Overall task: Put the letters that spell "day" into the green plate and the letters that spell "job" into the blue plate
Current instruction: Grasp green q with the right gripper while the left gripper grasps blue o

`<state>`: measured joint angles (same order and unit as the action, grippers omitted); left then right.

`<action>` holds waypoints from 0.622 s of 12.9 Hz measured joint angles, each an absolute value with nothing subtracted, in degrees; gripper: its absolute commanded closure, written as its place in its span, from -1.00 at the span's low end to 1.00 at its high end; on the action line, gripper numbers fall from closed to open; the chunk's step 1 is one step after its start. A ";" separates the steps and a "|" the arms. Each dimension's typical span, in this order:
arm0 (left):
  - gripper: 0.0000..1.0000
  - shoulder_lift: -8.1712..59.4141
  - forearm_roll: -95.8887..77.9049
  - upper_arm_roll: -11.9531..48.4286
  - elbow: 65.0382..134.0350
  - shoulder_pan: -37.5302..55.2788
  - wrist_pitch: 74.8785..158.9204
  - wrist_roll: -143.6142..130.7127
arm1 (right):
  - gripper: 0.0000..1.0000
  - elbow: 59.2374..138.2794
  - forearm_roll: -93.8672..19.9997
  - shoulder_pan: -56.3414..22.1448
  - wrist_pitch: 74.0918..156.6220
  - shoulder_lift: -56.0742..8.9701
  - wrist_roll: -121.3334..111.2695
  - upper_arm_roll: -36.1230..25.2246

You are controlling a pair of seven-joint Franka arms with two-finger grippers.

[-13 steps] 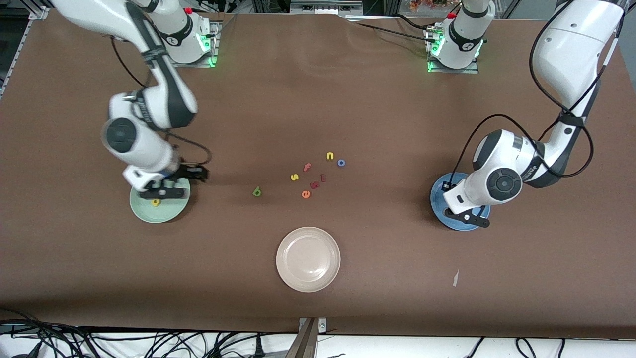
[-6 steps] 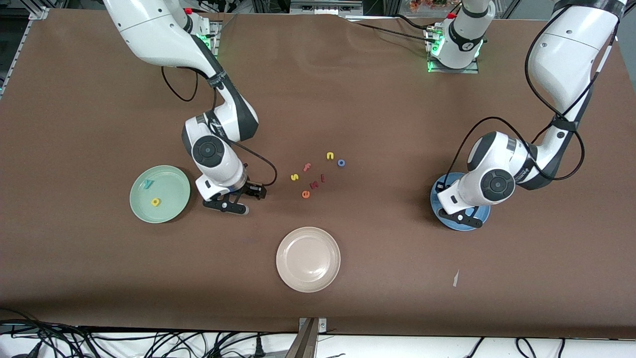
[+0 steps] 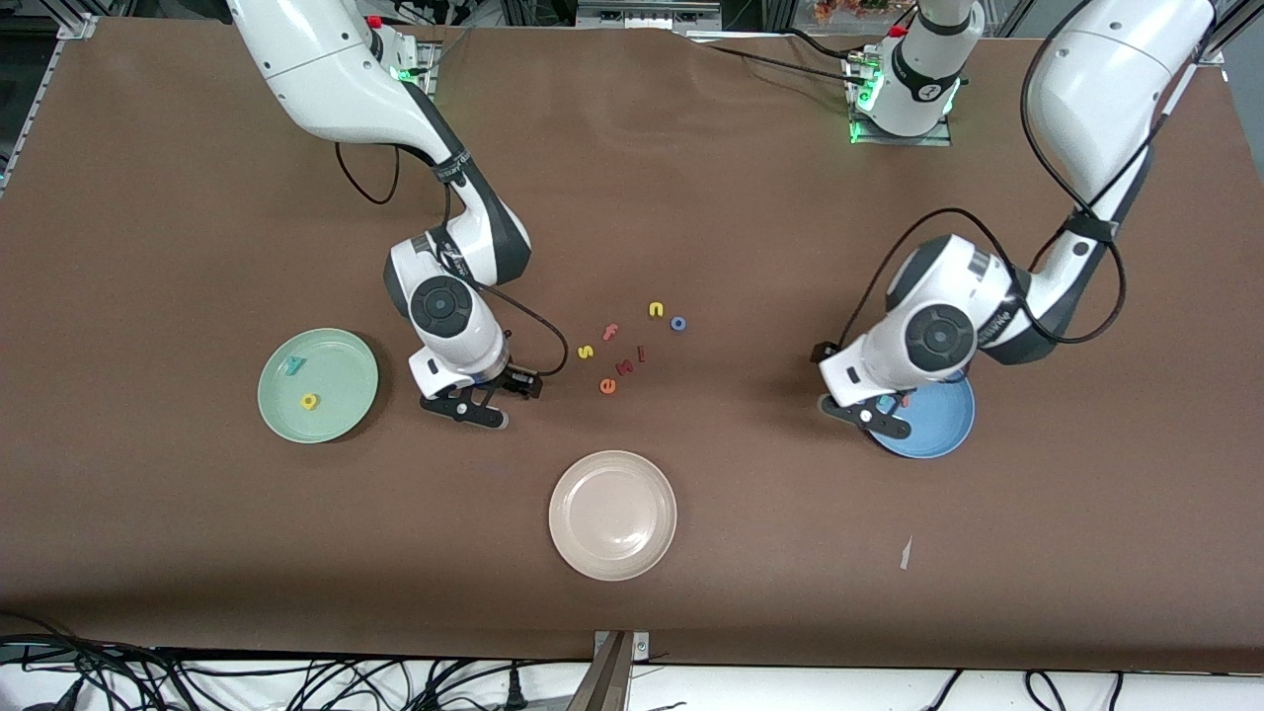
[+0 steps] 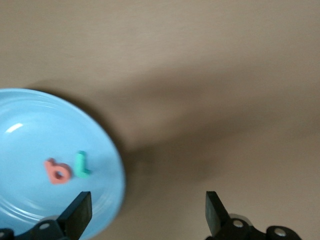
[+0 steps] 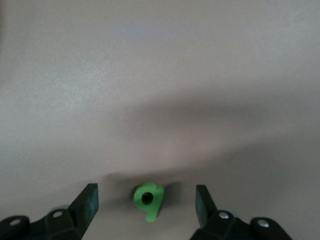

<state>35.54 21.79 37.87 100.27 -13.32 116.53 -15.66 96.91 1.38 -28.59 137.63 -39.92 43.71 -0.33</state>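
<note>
Brown table. Right gripper (image 5: 145,202) open wide, green d (image 5: 148,199) lying between its fingers. Judgement: drop straight, centre, close gently. Left gripper (image 4: 145,215) open, empty, at blue plate (image 4: 30,130) rim; b (image 4: 57,171) and l (image 4: 81,165) inside.

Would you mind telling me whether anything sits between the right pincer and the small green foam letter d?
Nothing visible does. The right pincer is open with the green foam letter d lying on the brown table directly between its fingers.
</note>
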 measured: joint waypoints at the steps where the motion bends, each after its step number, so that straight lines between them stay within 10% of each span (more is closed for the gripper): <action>1: -1.00 35.42 21.79 40.08 100.27 -13.13 116.29 -19.39 | -0.53 96.94 1.38 -28.74 138.25 -40.09 43.92 -0.34; 8: -1.00 37.89 20.66 43.81 100.68 -1.83 122.73 -58.89 | -0.20 97.60 1.37 -28.79 140.58 -41.58 44.02 -0.55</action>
